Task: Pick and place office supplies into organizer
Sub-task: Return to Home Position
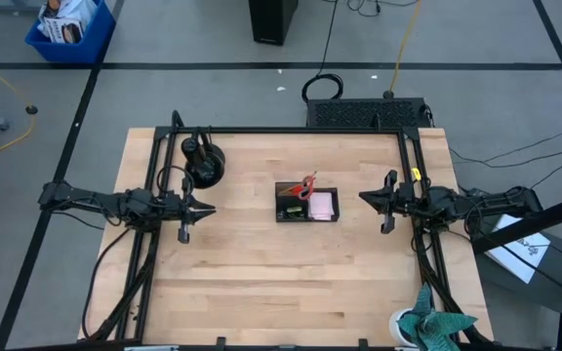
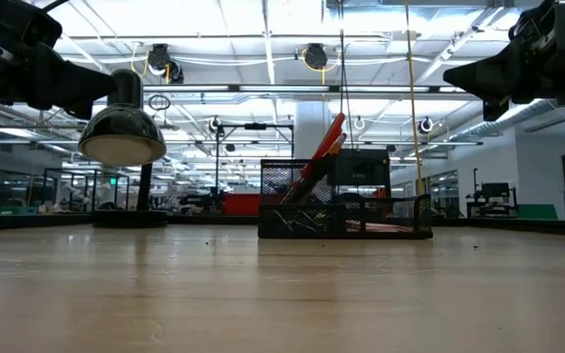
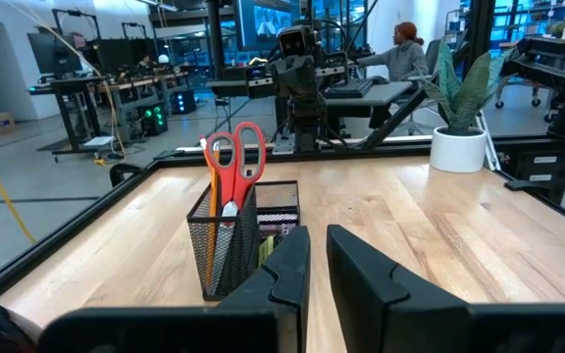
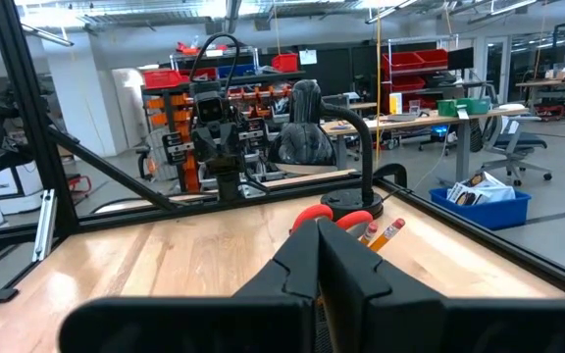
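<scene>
The black mesh organizer (image 1: pixel 306 205) stands at the table's middle. Red-handled scissors (image 1: pixel 308 183) and an orange pencil (image 4: pixel 385 233) stand upright in its tall cup (image 3: pixel 238 240), leaning on the rim. A pink notepad (image 1: pixel 323 205) lies in a low compartment. In the low view the scissors (image 2: pixel 324 147) stick up above the organizer (image 2: pixel 346 211). My left gripper (image 1: pixel 208 208) hovers left of the organizer, open by a narrow gap (image 3: pixel 317 260). My right gripper (image 1: pixel 364 198) hovers to the organizer's right, shut (image 4: pixel 317 257). Both are raised off the table and hold nothing. Pens, clips and tag cannot be made out.
A black dome-shaped lamp (image 1: pixel 203 161) stands near the far left, behind my left gripper. A teal plant in a white pot (image 1: pixel 435 327) sits at the near right corner. Black frame rails (image 1: pixel 291 130) run along the table's far and side edges. A person (image 3: pixel 405 49) sits beyond the table.
</scene>
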